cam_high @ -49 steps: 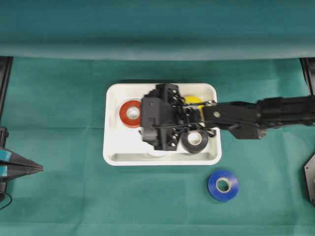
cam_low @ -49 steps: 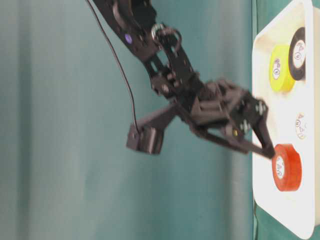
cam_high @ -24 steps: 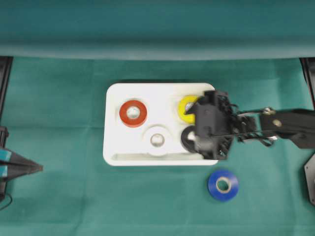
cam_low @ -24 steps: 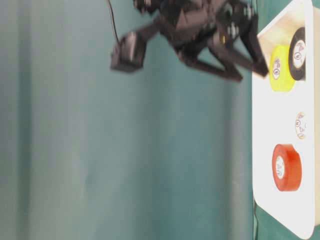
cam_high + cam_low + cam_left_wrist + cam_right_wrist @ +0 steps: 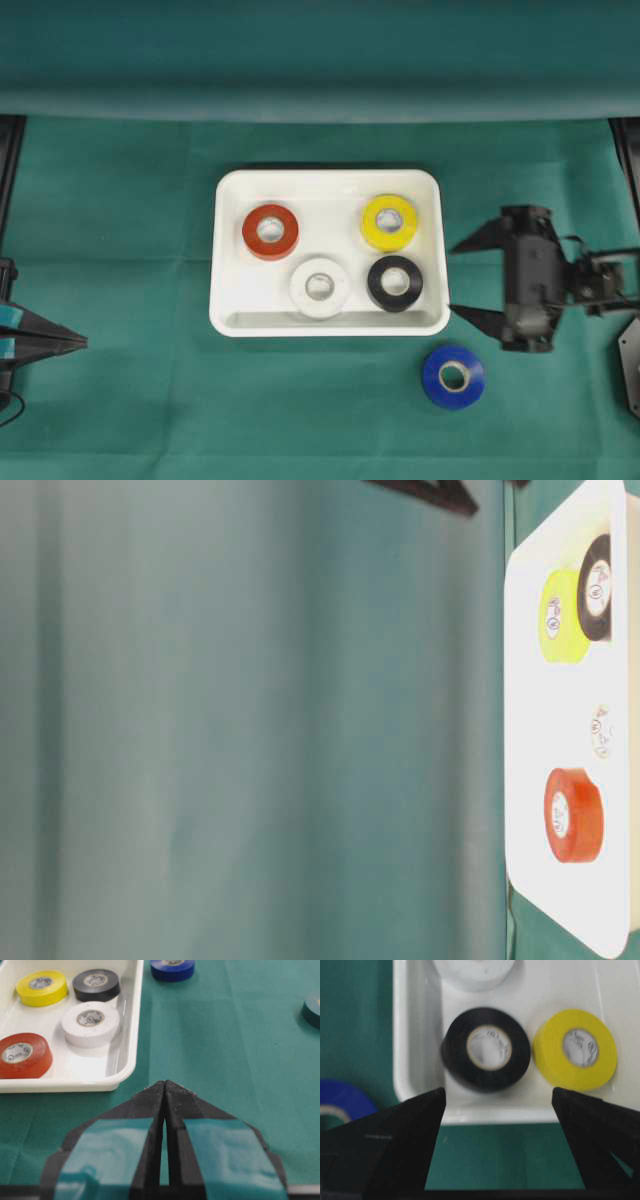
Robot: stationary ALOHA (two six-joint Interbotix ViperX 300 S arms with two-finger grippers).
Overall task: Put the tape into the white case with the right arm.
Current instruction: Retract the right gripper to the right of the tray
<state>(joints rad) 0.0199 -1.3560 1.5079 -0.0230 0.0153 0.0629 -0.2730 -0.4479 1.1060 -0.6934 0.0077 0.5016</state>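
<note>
I have the right pincer (image 5: 462,281) back out of the case (image 5: 228,250) now. A second ago it hung over the middle of the case beside the red roll (image 5: 270,231); half a second ago it was over the case's right end, above the yellow roll (image 5: 389,222) and black roll (image 5: 395,283). Now it sits off the case's right rim, over bare green cloth, its fingertips pointing at that rim. Its jaws stand wide apart with nothing between them, as wide as in the earlier frames.

From its wrist view the two dark fingers (image 5: 395,1135) frame the case's near wall, with the black roll (image 5: 485,1049) and yellow roll (image 5: 575,1050) just past it and the blue roll (image 5: 340,1102) at the left edge.

Four rolls lie flat in the case, unmoved: red at upper left, yellow at upper right, white (image 5: 320,287) at lower middle, black at lower right. With the arm gone, the white roll shows in full. The blue roll (image 5: 453,376) lies on the worktop, outside the case, just beyond its lower right corner and near the right pincer, where it was before.

The left pincer (image 5: 165,1091) rests at the worktop's left edge, fingers pressed together, holding nothing, well apart from the case (image 5: 131,1035).

In the table-level view only a sliver of dark arm shows at the top edge.
</note>
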